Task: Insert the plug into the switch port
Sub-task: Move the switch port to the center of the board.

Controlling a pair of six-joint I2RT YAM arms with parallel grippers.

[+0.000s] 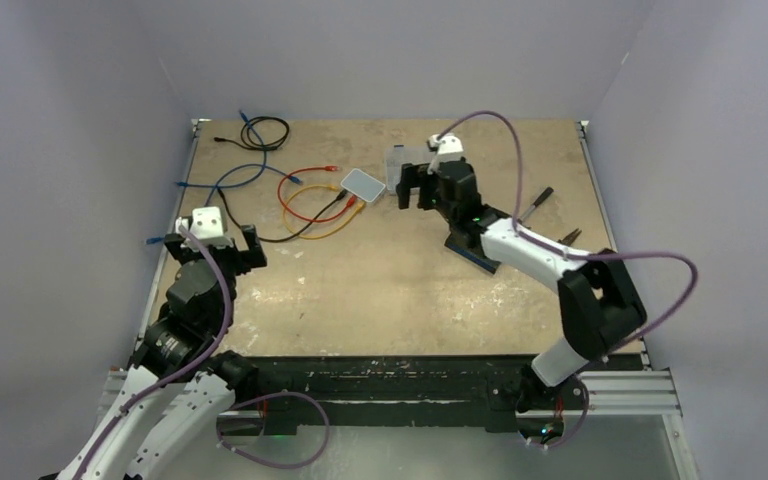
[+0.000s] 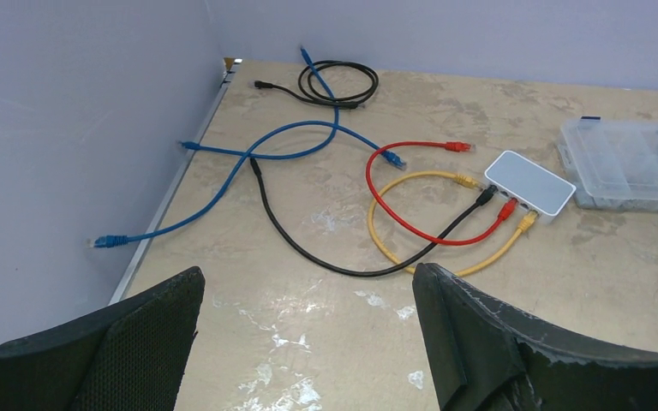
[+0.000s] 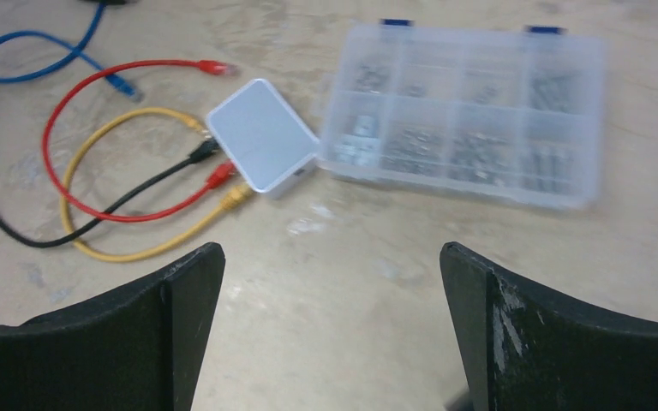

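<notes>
Tan, scuffed wood forms the table (image 1: pixel 390 290), and every place below is given from the small white switch (image 3: pixel 261 135) lying toward its far side.

Your right gripper (image 3: pixel 332 253) hovers just short of the switch, released and grasping nothing. Your left gripper (image 2: pixel 307 282) sits well back from the switch, near the table's left edge, also spread wide and empty.

A clear plastic organiser box (image 3: pixel 467 111) of small parts lies just beside the switch, on the right arm's side.

Loose network cables sprawl from the switch toward the left arm's side. A black cable (image 2: pixel 308 248), a red cable (image 2: pixel 394 214) and a yellow cable (image 3: pixel 120 254) each run a plug up to the switch's near face, side by side. They look seated in ports, though the views are too small to confirm a full click.

A blue cable (image 2: pixel 223 184) loops further out, untouched. Its blue plug (image 2: pixel 394 160) lies free on the table near the switch, not in any port. The red cable's other end, a red plug (image 2: pixel 457 146), also lies free just behind the switch.

By my reading, the insertion you are asked for looks done. No plug is in either gripper, and only drawing the right arm back remains.
</notes>
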